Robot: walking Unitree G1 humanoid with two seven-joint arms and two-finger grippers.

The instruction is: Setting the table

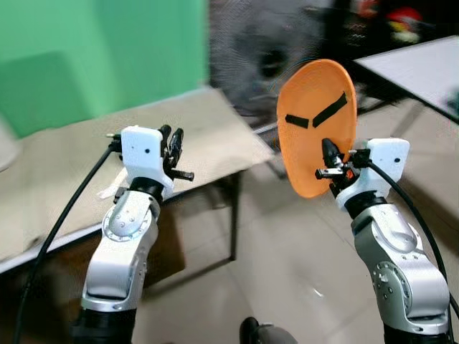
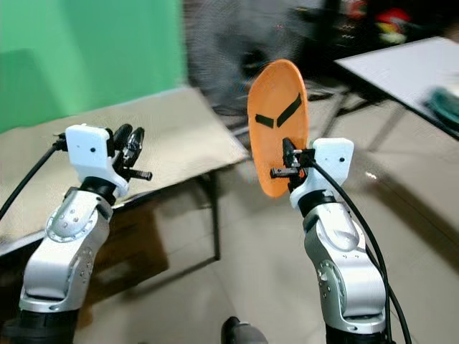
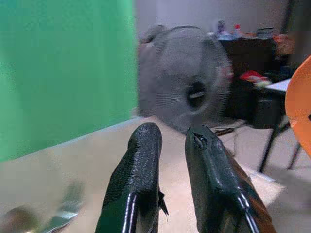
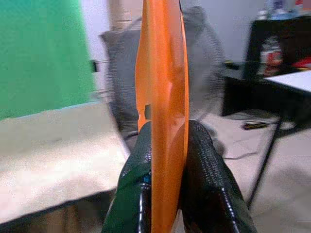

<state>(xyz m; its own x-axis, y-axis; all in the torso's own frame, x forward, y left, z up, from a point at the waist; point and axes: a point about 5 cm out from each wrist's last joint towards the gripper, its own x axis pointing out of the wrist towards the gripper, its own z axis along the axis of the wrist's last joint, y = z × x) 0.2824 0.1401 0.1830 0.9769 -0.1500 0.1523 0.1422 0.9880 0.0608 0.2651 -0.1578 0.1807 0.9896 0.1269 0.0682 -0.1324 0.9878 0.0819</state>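
Orange plate (image 1: 316,125) held upright, pinched at its lower rim by my right gripper (image 1: 331,170).
It looks light, stiff, slippery; left gripper (image 3: 172,160) slightly spread, empty, bench (image 1: 72,179) at ten o'clock.

Green wall (image 1: 93,50), beige table (image 1: 64,172), large grey fan (image 3: 187,92), white table (image 1: 423,68), pale tiled floor (image 1: 287,272)

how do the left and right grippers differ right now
The right gripper is shut on the orange plate, holding it upright on edge; the left gripper holds nothing, with a gap between its fingers. The left hangs over the beige table, the right over the floor beside it. Both are raised.
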